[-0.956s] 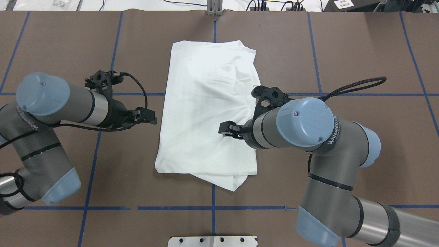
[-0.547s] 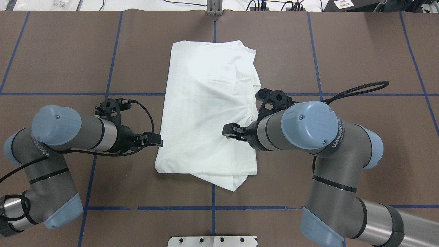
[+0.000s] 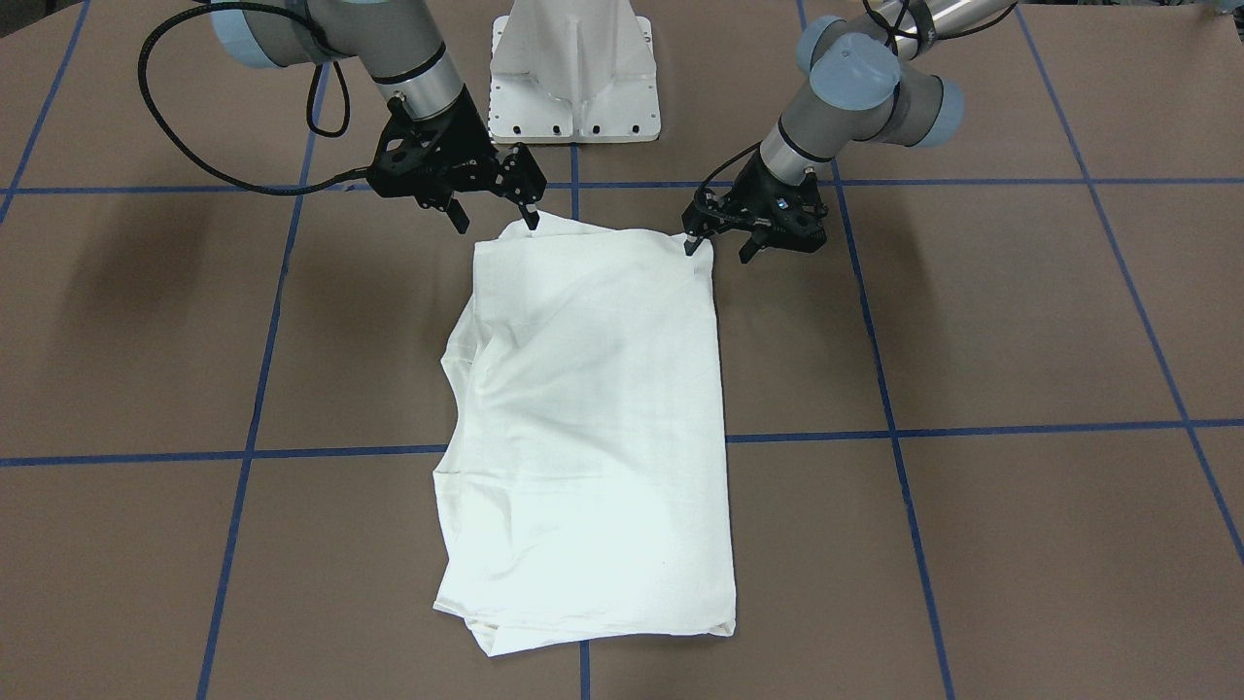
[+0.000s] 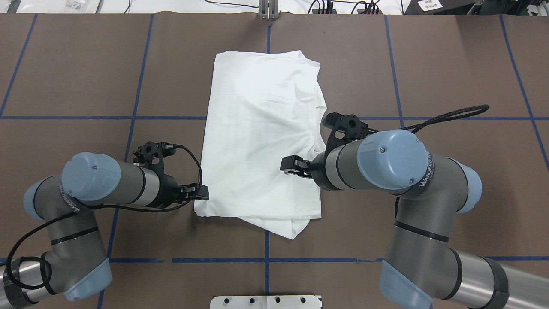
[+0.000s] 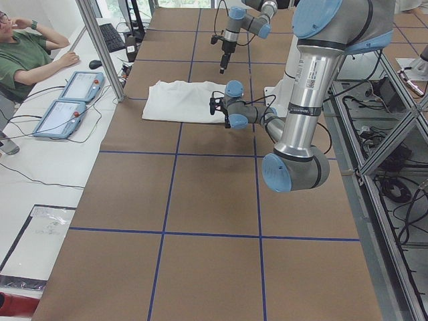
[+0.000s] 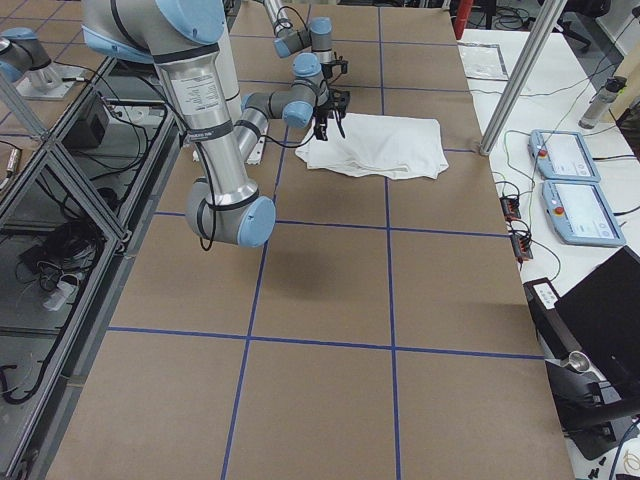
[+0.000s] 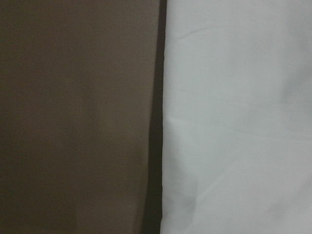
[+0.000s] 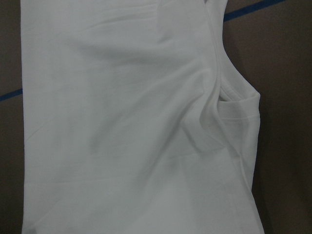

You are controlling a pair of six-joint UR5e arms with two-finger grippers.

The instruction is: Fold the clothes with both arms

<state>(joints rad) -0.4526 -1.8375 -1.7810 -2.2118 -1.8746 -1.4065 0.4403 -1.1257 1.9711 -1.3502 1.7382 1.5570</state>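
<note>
The clothes are one white shirt (image 4: 261, 141), folded into a long strip on the brown table, also seen from the front (image 3: 593, 418). My left gripper (image 4: 202, 193) is open and low at the strip's near left corner. In the front view the left gripper (image 3: 719, 248) has one finger at the cloth's edge and the other off it. My right gripper (image 3: 493, 216) is open with nothing between its fingers, hovering by the near right corner. From overhead the right gripper (image 4: 289, 165) lies over the cloth. The left wrist view shows the shirt's edge (image 7: 163, 117) and the right wrist view shows creased cloth (image 8: 122, 122), neither showing fingers.
The white pedestal base (image 3: 573, 68) stands at the table's near edge, between the arms. Blue tape lines (image 4: 128, 116) cross the brown table cover. In the exterior left view a person (image 5: 27, 57) sits beyond the far edge, beside two tablets (image 5: 67, 100) and a metal post (image 5: 100, 47).
My left arm has swung toward the robot and inward, bringing its gripper to the shirt's near left corner. The right gripper has drifted slightly right. The shirt has not moved.
</note>
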